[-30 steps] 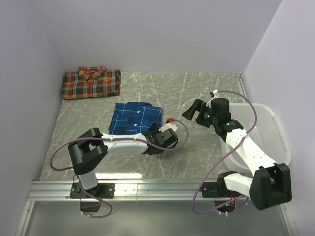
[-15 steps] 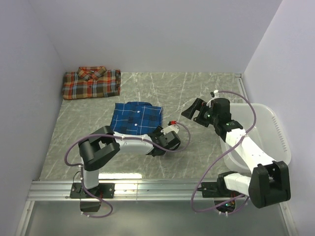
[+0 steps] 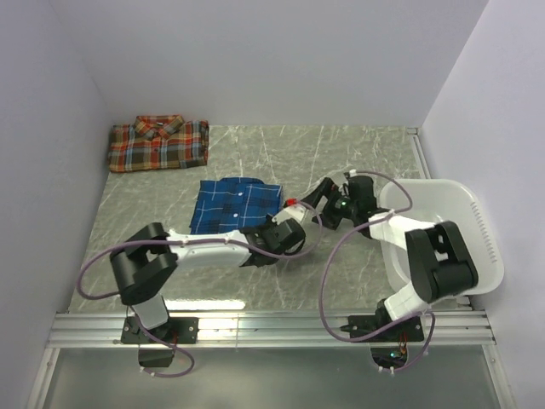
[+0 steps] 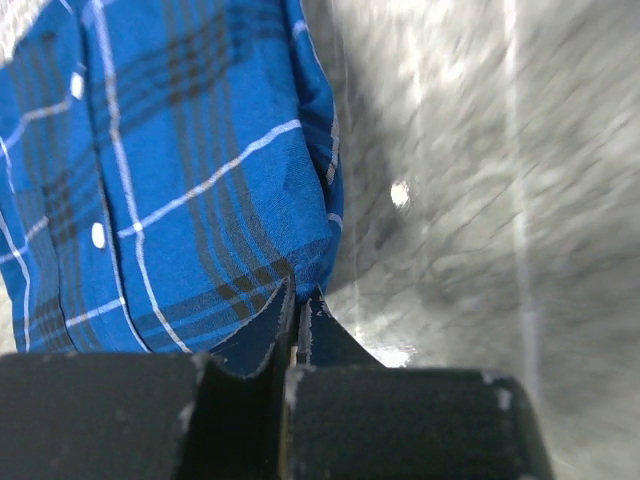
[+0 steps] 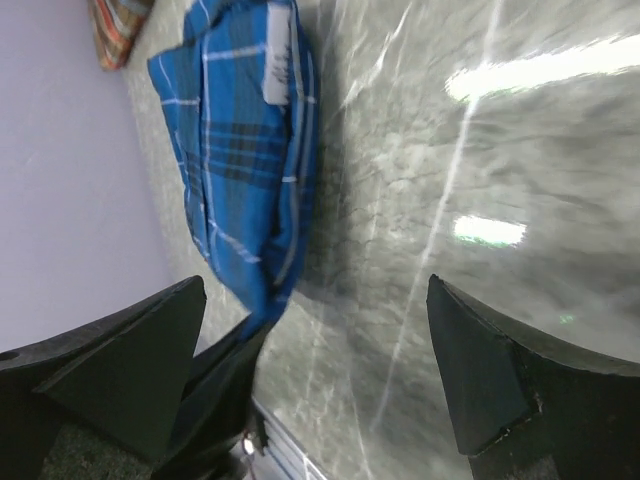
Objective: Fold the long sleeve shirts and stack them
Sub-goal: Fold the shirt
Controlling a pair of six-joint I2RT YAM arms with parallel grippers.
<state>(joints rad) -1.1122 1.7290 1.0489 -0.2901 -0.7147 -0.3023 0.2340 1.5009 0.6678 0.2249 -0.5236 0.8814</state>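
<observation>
The grey marbled table (image 3: 255,162) carried everything as it had a second before. The white basket (image 3: 479,223) sat at its right edge. The right arm, which had reached up over the basket's left rim, had folded back, so that its elbow now lay over the basket.

The red plaid shirt (image 3: 158,143) lay folded in the far left corner, unmoved. The blue plaid shirt (image 3: 234,204) lay folded near the middle of the table, well apart from the red one and in much the same spot as before.

The left arm had stretched out flatter along the table. The left gripper (image 3: 271,232) sat at the blue shirt's near right corner, and in the left wrist view its fingers were clenched on the shirt's hem.

The right gripper (image 3: 324,200) had swung left from the basket and hung just beside the blue shirt's right edge. Its fingers (image 5: 120,350) were spread wide with nothing between them.
</observation>
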